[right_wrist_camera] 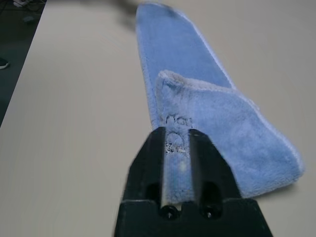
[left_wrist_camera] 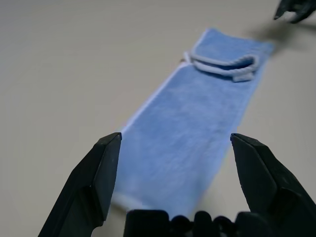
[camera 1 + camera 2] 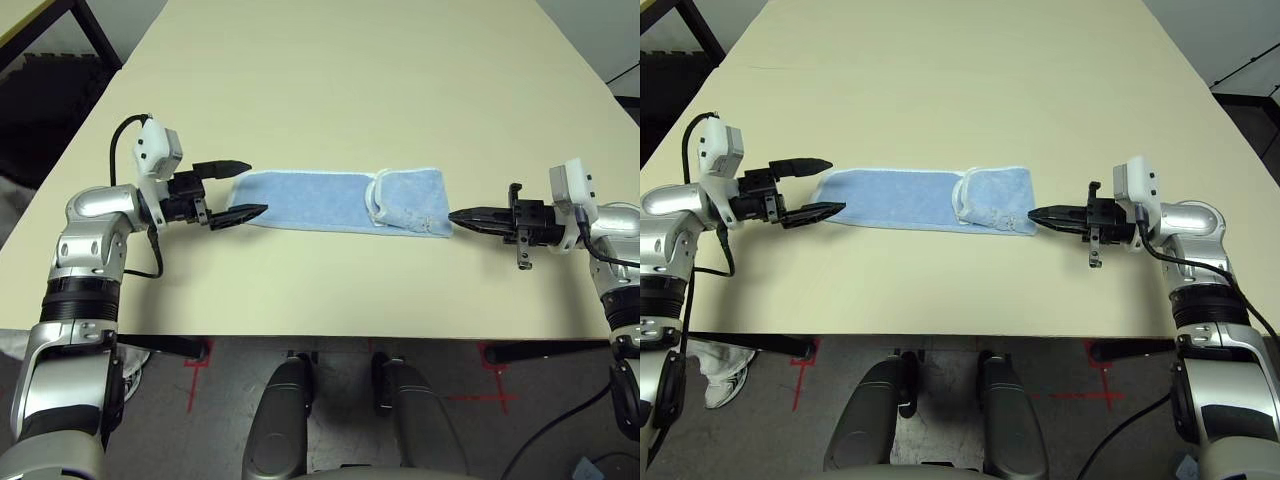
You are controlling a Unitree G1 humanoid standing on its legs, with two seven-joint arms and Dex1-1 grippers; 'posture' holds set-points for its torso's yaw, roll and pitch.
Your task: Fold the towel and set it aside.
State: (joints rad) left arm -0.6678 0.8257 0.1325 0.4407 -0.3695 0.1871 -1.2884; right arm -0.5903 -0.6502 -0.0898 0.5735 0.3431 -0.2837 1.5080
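Observation:
The light blue towel (image 3: 310, 200) lies flat on the table as a long strip running left to right. Its right end is folded back over itself, and the whitish hem (image 3: 377, 197) crosses the strip there. My left gripper (image 3: 256, 188) is open, one finger on each side of the towel's left end, low over the table. In the left wrist view the strip runs away between its fingers (image 2: 101, 168). My right gripper (image 3: 452, 215) points at the towel's right edge, tips touching it, its fingers (image 1: 157, 153) a narrow gap apart, just starting to open. Faint embroidery (image 1: 176, 120) shows just beyond them.
The beige table (image 3: 330, 80) stretches far behind the towel. Its front edge (image 3: 330, 335) runs close below both grippers, with floor and red tape marks (image 3: 195, 365) under it. A dark frame (image 3: 90, 30) stands past the table's far left corner.

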